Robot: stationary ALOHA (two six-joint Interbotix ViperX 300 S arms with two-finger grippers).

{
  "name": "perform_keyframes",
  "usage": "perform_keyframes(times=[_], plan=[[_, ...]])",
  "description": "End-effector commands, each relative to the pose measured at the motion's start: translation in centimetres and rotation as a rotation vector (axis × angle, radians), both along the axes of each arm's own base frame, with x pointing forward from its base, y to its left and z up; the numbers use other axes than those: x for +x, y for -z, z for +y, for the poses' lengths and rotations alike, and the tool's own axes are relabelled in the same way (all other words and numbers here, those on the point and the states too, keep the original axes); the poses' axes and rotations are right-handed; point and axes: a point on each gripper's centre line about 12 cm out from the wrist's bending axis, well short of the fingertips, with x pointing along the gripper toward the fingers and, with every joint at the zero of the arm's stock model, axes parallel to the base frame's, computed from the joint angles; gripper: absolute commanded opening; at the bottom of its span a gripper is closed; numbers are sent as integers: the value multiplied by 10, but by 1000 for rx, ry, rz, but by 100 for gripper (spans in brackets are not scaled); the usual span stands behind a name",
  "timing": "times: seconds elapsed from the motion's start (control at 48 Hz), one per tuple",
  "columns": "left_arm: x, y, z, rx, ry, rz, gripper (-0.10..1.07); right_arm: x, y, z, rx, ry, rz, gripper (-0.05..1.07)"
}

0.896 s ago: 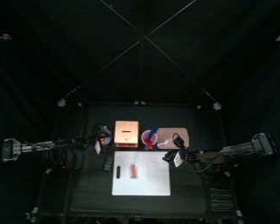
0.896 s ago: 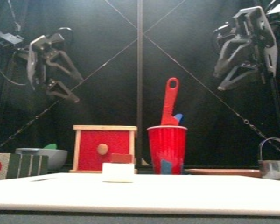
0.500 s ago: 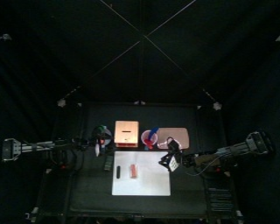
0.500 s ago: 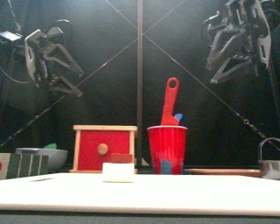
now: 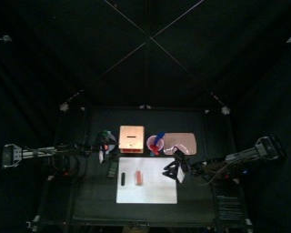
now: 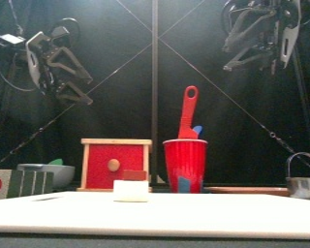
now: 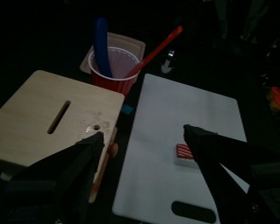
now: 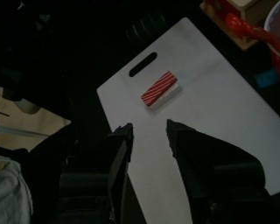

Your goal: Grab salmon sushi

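Right arm's spread fingers (image 5: 176, 171) have swung over the white board (image 5: 155, 187); left fingers (image 7: 136, 157) spread.

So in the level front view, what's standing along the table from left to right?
Grey bowl → red box with wooden frame → red cup holding a red utensil → metal pot at the right edge.

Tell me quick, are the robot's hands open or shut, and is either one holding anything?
Left hand: open, holding nothing, left of the wooden-framed box.
Right hand: open, holding nothing; the salmon sushi lies on the board.
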Motion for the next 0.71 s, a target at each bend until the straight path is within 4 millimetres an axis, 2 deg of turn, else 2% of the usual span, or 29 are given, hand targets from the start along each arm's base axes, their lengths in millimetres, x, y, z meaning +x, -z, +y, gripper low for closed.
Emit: perform_keyframes(times=[0.0, 0.688], plan=[[5, -13, 1, 6, 4, -37, 103, 1, -6, -3, 1, 4, -22, 75], [4, -8, 3, 2, -3, -25, 103, -1, 2, -5, 5, 7, -6, 75]])
